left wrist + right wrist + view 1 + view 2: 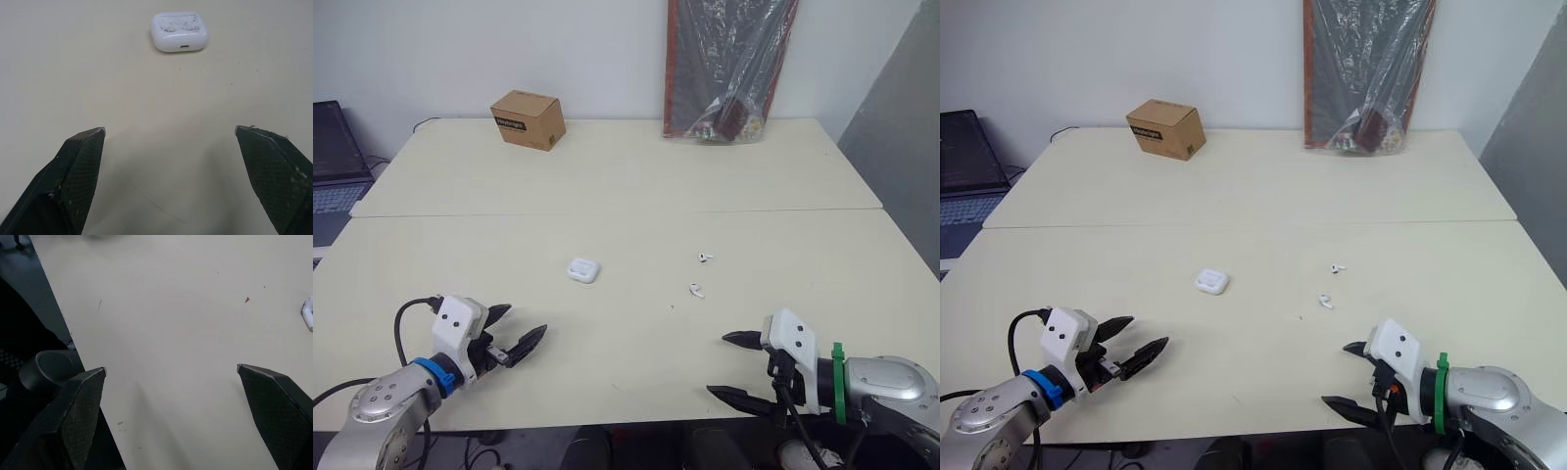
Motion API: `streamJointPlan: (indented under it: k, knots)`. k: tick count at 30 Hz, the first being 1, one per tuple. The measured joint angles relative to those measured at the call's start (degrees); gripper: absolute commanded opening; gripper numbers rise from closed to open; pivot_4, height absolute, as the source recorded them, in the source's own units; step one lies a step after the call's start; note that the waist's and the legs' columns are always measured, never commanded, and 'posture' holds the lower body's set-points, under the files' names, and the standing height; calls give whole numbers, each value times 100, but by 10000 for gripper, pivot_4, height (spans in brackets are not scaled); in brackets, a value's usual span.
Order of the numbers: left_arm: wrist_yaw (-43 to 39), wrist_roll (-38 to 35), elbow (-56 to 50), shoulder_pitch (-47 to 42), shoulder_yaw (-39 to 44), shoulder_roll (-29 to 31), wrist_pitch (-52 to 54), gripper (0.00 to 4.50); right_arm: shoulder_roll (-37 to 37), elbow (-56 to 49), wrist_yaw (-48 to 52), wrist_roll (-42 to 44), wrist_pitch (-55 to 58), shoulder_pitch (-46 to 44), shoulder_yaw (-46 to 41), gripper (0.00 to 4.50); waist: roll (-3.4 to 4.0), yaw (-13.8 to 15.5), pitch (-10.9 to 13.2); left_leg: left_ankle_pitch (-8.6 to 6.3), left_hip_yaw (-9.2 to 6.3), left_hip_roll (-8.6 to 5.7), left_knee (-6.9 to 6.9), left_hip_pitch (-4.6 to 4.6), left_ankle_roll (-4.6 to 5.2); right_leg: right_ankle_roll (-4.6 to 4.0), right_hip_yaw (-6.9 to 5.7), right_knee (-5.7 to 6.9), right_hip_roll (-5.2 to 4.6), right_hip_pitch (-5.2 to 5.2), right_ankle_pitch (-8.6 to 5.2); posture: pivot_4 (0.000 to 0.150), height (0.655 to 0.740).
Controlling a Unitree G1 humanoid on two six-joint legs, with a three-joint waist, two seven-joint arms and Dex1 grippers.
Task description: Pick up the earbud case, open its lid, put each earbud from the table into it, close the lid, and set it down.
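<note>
So far none of the task looks done. The left gripper (524,320) hovers low over the table (607,186), its two fingers spread wide with nothing between them. It aims toward the earbud case (582,270), which lies ahead of its fingertips and apart from them. The right gripper (717,364) is likewise spread and empty, well apart from the case on the case's right and nearer the robot.

The case lies flat on the table with its lid shut, and neither gripper touches it. Two earbuds lie loose on the table to the right of the case, near each other. One earbud (705,258) sits slightly farther back than the case, and the other earbud (696,290) slightly nearer the robot.

As I judge it, every step is left: grasping and lifting the case, opening the lid, seating both earbuds, closing it and setting it down.
</note>
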Motion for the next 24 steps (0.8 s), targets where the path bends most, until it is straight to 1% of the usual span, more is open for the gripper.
streamJointPlan:
  k: [8,12,16,18,21,24]
  knots:
    - [34,-2,2,-44,-2,0,-4,44781,0,11,125,-11,-70,-1,0,45000,0,0,0,0,0,0,0,0,0,0,-1,0,0,0,0,1500,7400]
    - [88,1,9,-279,-31,-3,-3,44781,-3,11,178,-10,-95,-67,-8,45000,0,1,0,0,0,0,2,0,0,1,0,1,0,1,1,1500,7400]
    - [424,43,-20,-990,-245,-69,169,44781,-3,14,154,3,-43,-554,-13,45000,0,0,0,0,-1,-1,9,6,0,4,0,3,1,9,5,1500,7400]
    - [727,-48,-182,-1367,-468,-304,539,44781,-25,25,184,8,10,-813,-12,45000,-1,0,0,0,0,-2,10,2,0,10,2,-1,1,10,8,1500,7400]
    - [1044,-135,-464,-1552,-761,-498,983,44781,-36,102,153,60,166,-1163,-7,45000,-3,-15,-2,0,0,-2,6,1,0,11,4,-4,1,9,8,1500,7400]
    - [1457,-108,-556,-1815,-1040,-707,1400,44781,121,334,-39,129,373,-1722,-7,45000,-3,-9,-1,0,-8,-1,6,2,0,9,-2,2,4,8,8,1500,7400]
